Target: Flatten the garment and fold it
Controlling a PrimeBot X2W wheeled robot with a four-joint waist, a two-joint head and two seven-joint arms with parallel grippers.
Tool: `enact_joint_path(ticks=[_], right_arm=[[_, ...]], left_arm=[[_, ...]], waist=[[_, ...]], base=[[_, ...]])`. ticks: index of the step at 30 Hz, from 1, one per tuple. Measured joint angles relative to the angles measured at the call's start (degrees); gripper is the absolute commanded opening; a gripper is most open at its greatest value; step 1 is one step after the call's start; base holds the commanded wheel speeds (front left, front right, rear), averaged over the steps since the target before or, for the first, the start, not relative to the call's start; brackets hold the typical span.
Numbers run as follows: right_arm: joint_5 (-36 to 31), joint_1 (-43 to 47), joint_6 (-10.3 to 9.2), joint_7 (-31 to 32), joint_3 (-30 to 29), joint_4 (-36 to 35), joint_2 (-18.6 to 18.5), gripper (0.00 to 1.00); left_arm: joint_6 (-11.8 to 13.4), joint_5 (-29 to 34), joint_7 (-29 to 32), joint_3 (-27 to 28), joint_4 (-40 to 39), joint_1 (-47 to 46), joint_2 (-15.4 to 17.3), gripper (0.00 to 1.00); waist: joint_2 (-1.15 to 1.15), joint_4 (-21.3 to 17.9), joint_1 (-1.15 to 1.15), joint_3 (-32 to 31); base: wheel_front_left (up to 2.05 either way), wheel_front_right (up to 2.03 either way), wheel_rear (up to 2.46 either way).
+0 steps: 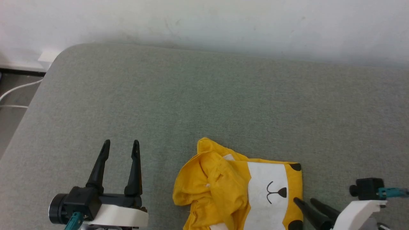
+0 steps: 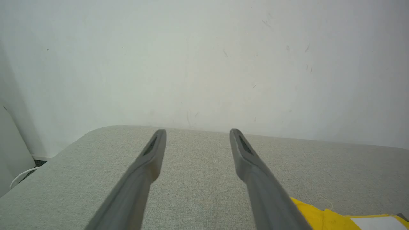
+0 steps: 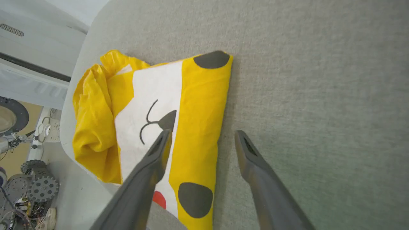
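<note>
Yellow T-shirt (image 1: pixel 236 188) lies bunched at the near edge of the grey cushion (image 1: pixel 204 95), neither flattened nor folded. Right gripper (image 1: pixel 304 200), fingers spread, is poised over its right edge. Left gripper (image 1: pixel 121 142), likewise spread, hangs well apart. Practically the whole task appears outstanding.

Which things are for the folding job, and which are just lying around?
For the job:
- yellow T-shirt, crumpled on the grey table
- right gripper, open at the shirt's edge
- left gripper, open, apart from the shirt

Just lying about:
- white cable on the floor
- toothed wheels on the floor
</note>
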Motion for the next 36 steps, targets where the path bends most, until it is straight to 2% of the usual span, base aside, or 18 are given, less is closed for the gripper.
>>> enact_joint_path(ticks=[4, 9, 10, 11, 15, 19, 24, 29, 32, 36], right_arm=[[0.7, -2.3, 0.0, 3.0, 1.8, 4.8, 0.8, 1.0], [0.9, -6.1, 0.09, 3.3, 4.7, 9.1, 1.5, 1.0], [0.9, -6.6, 0.09, 3.1, 5.3, 9.7, 1.5, 0.38], [0.7, -7.2, 0.09, 2.7, 6.0, 10.3, 1.4, 0.0], [-1.1, -8.4, 0.09, -0.4, 8.9, 12.2, 0.4, 0.0], [-5.6, -10.0, 0.08, -2.8, 11.8, 11.5, -3.3, 0.0], [-16.7, -14.5, 0.08, -3.5, 13.8, 7.6, -11.9, 0.0], [-24.0, -19.7, 0.11, 0.1, 17.7, 1.8, -20.7, 0.0], [-24.9, -24.0, 0.08, 2.3, 20.0, 0.8, -26.5, 0.0], [-22.9, -28.8, 0.08, 3.3, 20.5, 1.4, -32.5, 0.0]], left_arm=[[0.0, 0.0, 0.0, -0.3, 0.3, -0.6, 0.0, 1.0], [0.0, 0.3, 0.0, -0.8, 0.6, -1.3, 0.0, 1.0], [0.0, 0.3, 0.0, -0.8, 0.6, -1.3, 0.0, 1.0], [0.0, 0.4, 0.0, -0.9, 0.6, -1.3, 0.0, 1.0], [0.0, 0.5, 0.0, -1.6, 0.7, -1.3, 0.0, 1.0], [0.0, 0.4, 0.0, -2.5, 0.6, -1.3, 0.0, 1.0], [0.2, -0.3, 0.0, -4.3, 0.7, -1.8, 0.0, 1.0], [0.5, -0.7, 0.0, -6.9, 1.1, -4.7, 0.0, 1.0], [0.5, -0.6, 0.0, -8.1, 1.4, -7.0, -0.1, 1.0], [0.4, -0.5, 0.0, -9.7, 1.9, -10.9, -0.1, 1.0]], waist=[[0.0, 1.3, 0.0, 1.0], [0.0, 2.8, 0.0, 1.6], [0.0, 3.0, 0.0, 1.7], [0.0, 3.1, 0.0, 1.6], [0.0, 2.5, 0.0, 1.3], [0.0, 0.7, 0.0, 0.7], [0.0, -3.0, 0.0, 0.4], [0.0, -8.0, 0.0, 0.9], [0.0, -11.3, 0.0, 1.7], [0.0, -15.5, 0.0, 3.4]], base=[[0.0, 0.0, 0.0], [0.0, 0.0, 0.0], [0.0, 0.0, 0.0], [0.0, 0.0, 0.0], [0.0, 0.0, 0.0], [0.0, 0.0, 0.0], [0.0, 0.0, 0.0], [0.0, 0.0, 0.0], [0.0, 0.0, 0.0], [0.0, 0.0, 0.0]])
